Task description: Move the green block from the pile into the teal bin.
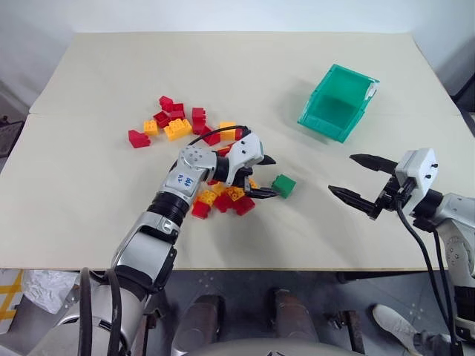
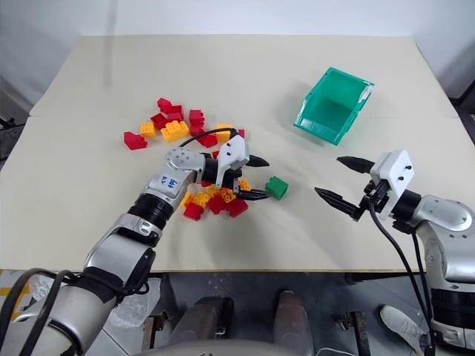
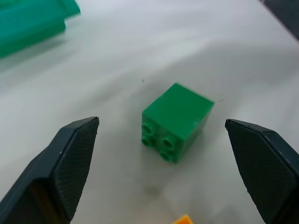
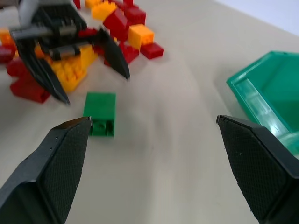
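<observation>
The green block (image 1: 283, 185) lies on its side on the table, just right of the pile (image 1: 194, 141) of red and yellow bricks, with its studs facing my left gripper in the left wrist view (image 3: 175, 122). My left gripper (image 1: 266, 178) is open above the pile's right edge, fingers pointing right at the block and apart from it. The teal bin (image 1: 338, 101) stands empty at the back right. My right gripper (image 1: 358, 176) hangs open at the right, above the table, pointing left toward the block (image 4: 99, 113).
The pile falls into two clusters, one at the back left (image 2: 165, 124) and one under my left hand (image 2: 211, 202). The table's front edge (image 1: 297, 268) runs close below both arms.
</observation>
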Controlling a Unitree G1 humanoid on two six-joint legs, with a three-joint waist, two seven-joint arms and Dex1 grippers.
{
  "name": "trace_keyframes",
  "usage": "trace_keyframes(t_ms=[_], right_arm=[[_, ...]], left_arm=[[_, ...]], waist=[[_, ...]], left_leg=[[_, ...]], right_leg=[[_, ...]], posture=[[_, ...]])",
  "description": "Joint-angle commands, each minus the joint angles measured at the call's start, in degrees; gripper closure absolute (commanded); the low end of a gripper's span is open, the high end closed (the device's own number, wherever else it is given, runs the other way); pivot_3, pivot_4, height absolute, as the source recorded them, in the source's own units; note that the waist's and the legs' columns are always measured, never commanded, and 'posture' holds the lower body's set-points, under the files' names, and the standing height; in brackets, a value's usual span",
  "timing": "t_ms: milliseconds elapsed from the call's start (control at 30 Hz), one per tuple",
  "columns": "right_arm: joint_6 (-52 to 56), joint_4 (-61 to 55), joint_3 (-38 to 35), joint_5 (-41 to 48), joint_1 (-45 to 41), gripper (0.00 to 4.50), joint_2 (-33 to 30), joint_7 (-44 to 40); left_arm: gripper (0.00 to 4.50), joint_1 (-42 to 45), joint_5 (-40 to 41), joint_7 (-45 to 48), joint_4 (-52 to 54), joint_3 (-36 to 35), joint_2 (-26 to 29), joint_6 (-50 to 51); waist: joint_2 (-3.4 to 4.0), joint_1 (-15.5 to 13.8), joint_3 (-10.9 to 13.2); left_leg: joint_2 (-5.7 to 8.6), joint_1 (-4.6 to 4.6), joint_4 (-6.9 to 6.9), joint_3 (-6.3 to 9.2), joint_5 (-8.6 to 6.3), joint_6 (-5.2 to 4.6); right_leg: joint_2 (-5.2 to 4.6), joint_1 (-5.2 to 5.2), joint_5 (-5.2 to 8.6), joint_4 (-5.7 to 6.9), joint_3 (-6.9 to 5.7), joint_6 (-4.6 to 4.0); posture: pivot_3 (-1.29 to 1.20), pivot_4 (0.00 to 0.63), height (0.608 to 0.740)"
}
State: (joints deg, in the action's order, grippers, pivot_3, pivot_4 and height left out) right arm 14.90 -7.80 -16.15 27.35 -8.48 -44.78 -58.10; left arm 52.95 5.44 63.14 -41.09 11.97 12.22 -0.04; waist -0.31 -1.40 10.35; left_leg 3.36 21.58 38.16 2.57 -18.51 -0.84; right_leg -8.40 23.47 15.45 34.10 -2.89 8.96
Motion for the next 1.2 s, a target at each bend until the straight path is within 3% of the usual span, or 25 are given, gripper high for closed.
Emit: trace_keyframes(t_ms=[33, 267, 367, 567, 633, 767, 1067, 1200], right_arm=[[2.96, -0.70, -3.38, 2.75, 1.20, 0.00, -4.56, -3.56], [8.68, -1.82, -8.94, 3.18, 6.05, 0.00, -15.24, -8.33], [12.10, -4.71, -5.81, 2.68, 3.87, 0.00, -16.91, -6.32], [16.79, -7.86, 4.38, 1.56, -4.21, 0.00, -12.59, -1.45], [19.49, -6.43, 12.33, -0.77, -10.56, 0.00, -8.36, 0.78], [18.33, -0.82, 20.64, -6.29, -17.98, 0.00, -2.87, 2.13], [18.37, 10.17, 30.01, -15.79, -25.97, 0.00, 6.98, 7.04], [22.12, 8.13, 30.38, -16.53, -26.97, 0.91, 8.24, 8.21]], left_arm=[[0.02, -3.44, 6.33, 3.19, 9.27, -5.79, 4.60, 2.45], [0.02, -17.28, 18.23, 8.98, 25.77, -14.53, 15.43, 12.65], [0.02, -21.57, 19.57, 7.97, 29.96, -16.88, 17.63, 13.34], [0.02, -27.24, 25.49, 9.18, 35.68, -20.97, 18.43, 13.17], [0.02, -31.11, 27.83, 12.57, 37.28, -23.02, 19.08, 10.69], [0.02, -34.39, 27.55, 13.20, 37.85, -24.52, 20.31, 8.19], [0.02, -38.34, 29.16, 12.26, 38.38, -27.29, 21.24, 6.70], [0.00, -38.10, 29.42, 10.53, 38.68, -28.15, 21.37, 6.23]], waist=[[0.01, 0.17, 0.00], [0.05, 0.01, -0.03], [0.03, -0.12, -0.02], [0.02, -0.04, -0.01], [0.04, 0.28, -0.02], [0.04, 0.96, -0.02], [0.04, 0.61, -0.02], [0.04, 1.04, -0.02]], left_leg=[[-0.03, 0.00, 0.00, -0.01, 0.00, 0.00], [-0.18, -0.01, 0.01, 0.02, -0.02, -0.02], [-0.19, -0.01, 0.11, 0.04, -0.02, -0.03], [-0.25, -0.06, 0.17, 0.09, -0.02, 0.01], [-0.23, -0.05, 0.12, 0.08, -0.02, 0.01], [-0.28, -0.05, 0.08, 0.03, -0.03, 0.03], [-0.23, -0.03, 0.02, 0.06, -0.03, 0.02], [-0.21, 0.00, 0.03, 0.03, -0.04, 0.01]], right_leg=[[0.00, 0.02, -0.01, -0.01, 0.01, -0.01], [-0.07, -0.01, -0.01, -0.03, 0.03, -0.01], [-0.10, -0.04, -0.01, 0.01, 0.05, -0.01], [-0.09, -0.04, -0.05, -0.12, 0.06, -0.08], [-0.10, -0.02, -0.05, -0.11, 0.07, -0.08], [-0.07, 0.04, -0.05, -0.12, 0.08, -0.10], [-0.08, 0.07, -0.07, 0.00, 0.03, -0.09], [-0.08, 0.09, -0.07, -0.01, 0.04, -0.09]], posture=[[0.00, 0.150, 0.740], [0.00, 0.150, 0.740], [0.00, 0.150, 0.740], [0.00, 0.150, 0.740], [0.00, 0.150, 0.740], [0.00, 0.150, 0.740], [0.00, 0.150, 0.740], [0.00, 0.150, 0.740]])
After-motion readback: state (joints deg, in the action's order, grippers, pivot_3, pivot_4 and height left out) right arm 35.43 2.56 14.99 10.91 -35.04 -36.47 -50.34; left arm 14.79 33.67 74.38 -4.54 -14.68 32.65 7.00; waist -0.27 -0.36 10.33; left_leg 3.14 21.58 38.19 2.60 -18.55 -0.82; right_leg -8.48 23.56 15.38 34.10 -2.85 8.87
